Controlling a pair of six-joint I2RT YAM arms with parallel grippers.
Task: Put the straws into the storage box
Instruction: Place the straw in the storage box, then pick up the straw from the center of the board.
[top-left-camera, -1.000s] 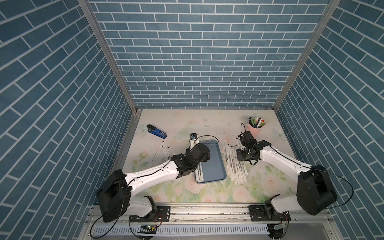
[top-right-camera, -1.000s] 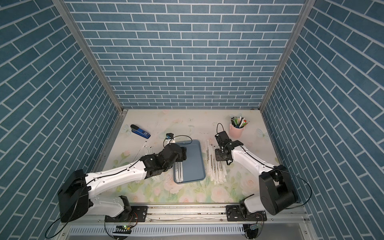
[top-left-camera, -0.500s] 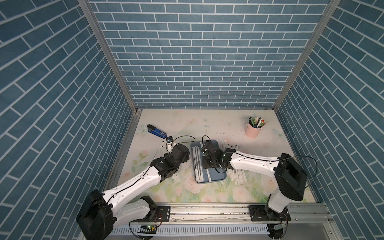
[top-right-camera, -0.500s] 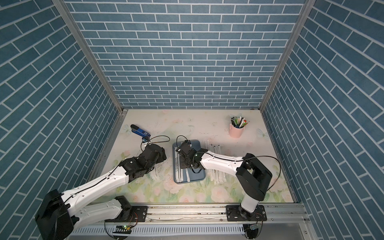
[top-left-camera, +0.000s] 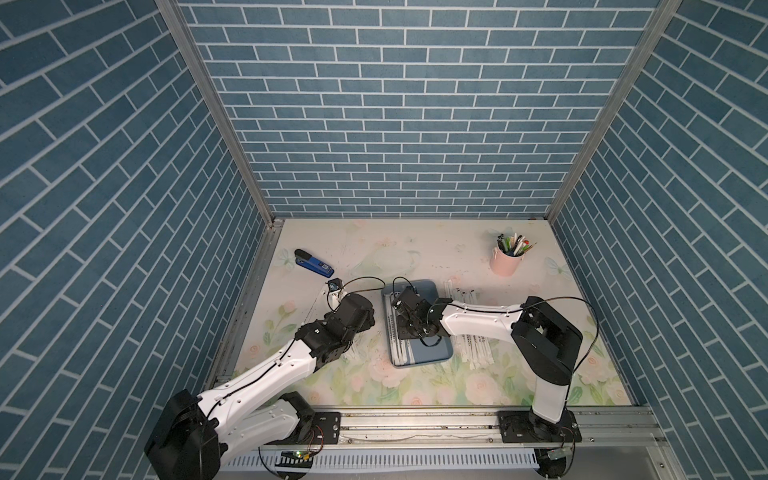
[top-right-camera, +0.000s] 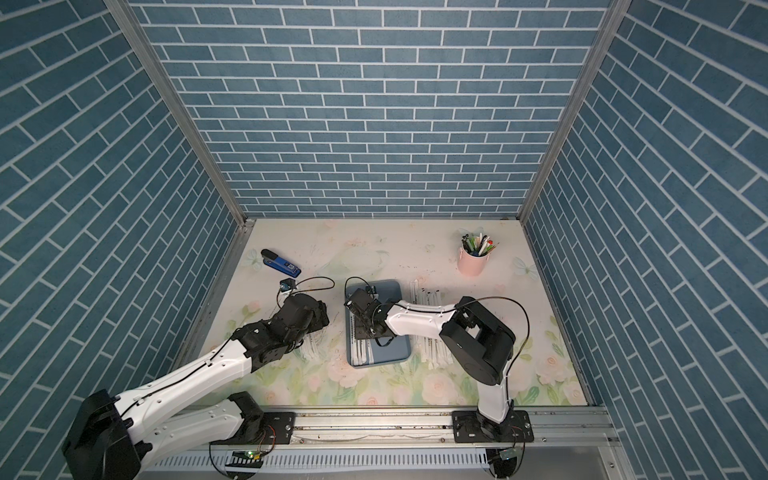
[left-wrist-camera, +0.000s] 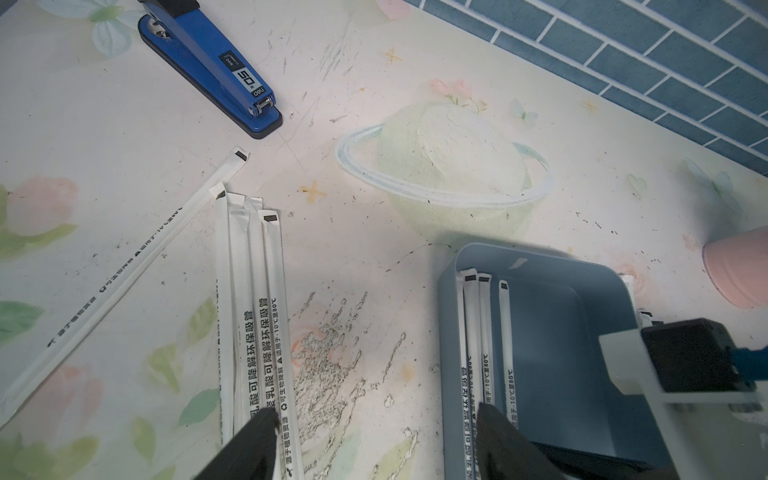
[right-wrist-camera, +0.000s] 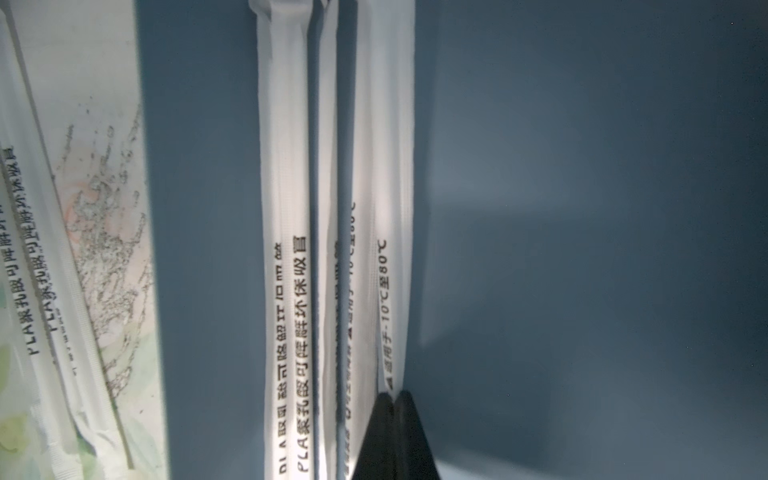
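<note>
From my remote station: a handful of the straws (right-wrist-camera: 286, 208) lie side by side, lengthwise, against the left wall of the storage box (top-left-camera: 441, 353), which sits mid-table between the two arms, its long sides running front to back. The right part of its floor is bare up to the low rim. The right gripper (right-wrist-camera: 394, 401) is down inside the box with its fingers pressed together, the tips meeting at the straw farthest from the wall. I cannot tell whether the wrapper is pinched between them. More straws remain outside on both sides. One bundle lies just beside the box's right rim, partly under the right forearm. Another bundle lies on the left, parallel to the box, with a single straw angled away from it. The left gripper (left-wrist-camera: 374, 434) hangs spread wide and holds nothing, one finger over the left bundle and the other over the box's left edge. Between them runs a narrow strip of scuffed table (top-left-camera: 415, 249), the only gap on that side. Beyond the box's far rim the tabletop is open to the back wall. A blue stapler (top-left-camera: 313, 263) lies at the far left, near the side wall. A pink cup (top-left-camera: 506, 262) of pens (top-left-camera: 514, 245) stands at the far right, well apart from both arms.
</note>
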